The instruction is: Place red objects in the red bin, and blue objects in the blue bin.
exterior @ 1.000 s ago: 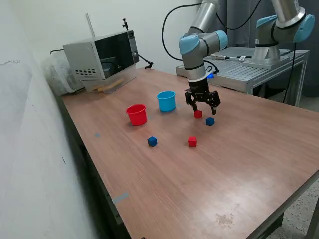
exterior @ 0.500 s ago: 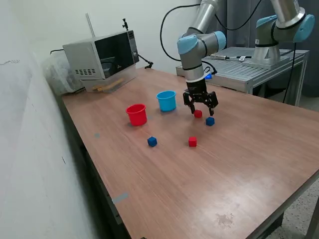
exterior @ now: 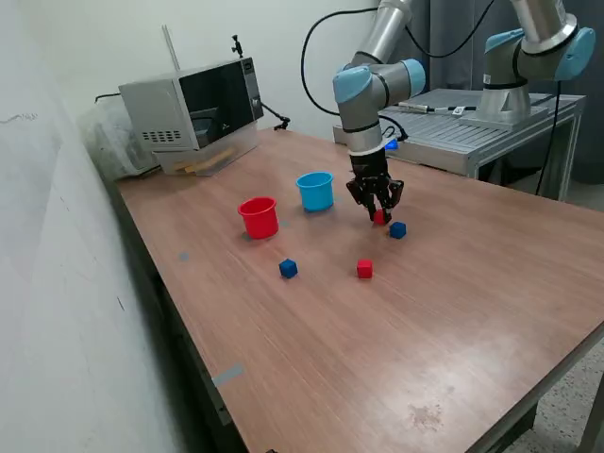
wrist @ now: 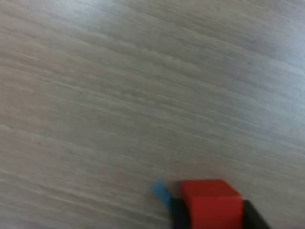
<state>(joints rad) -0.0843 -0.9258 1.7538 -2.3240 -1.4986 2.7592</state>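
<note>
We are closing the two-finger gripper (exterior: 378,215) on a small solid red cube (wrist: 211,203) resting on the brown wooden table (exterior: 453,311), just beside a small dark blue cube (exterior: 397,229); the dark fingers (wrist: 177,217) are pressing its sides (the wrist view shows this best). Next we are judging a straight lift, then a carry over to the small red plastic cup-shaped tub (exterior: 258,217), standing beside the light blue plastic tub (exterior: 315,191). Compared with a second ago, the fingers are drawn in from a wide spread

Two bins (exterior: 258,216) side by side; four cubes (exterior: 364,269) scattered nearby, one apparently between gripper (exterior: 377,213) fingers.
</note>
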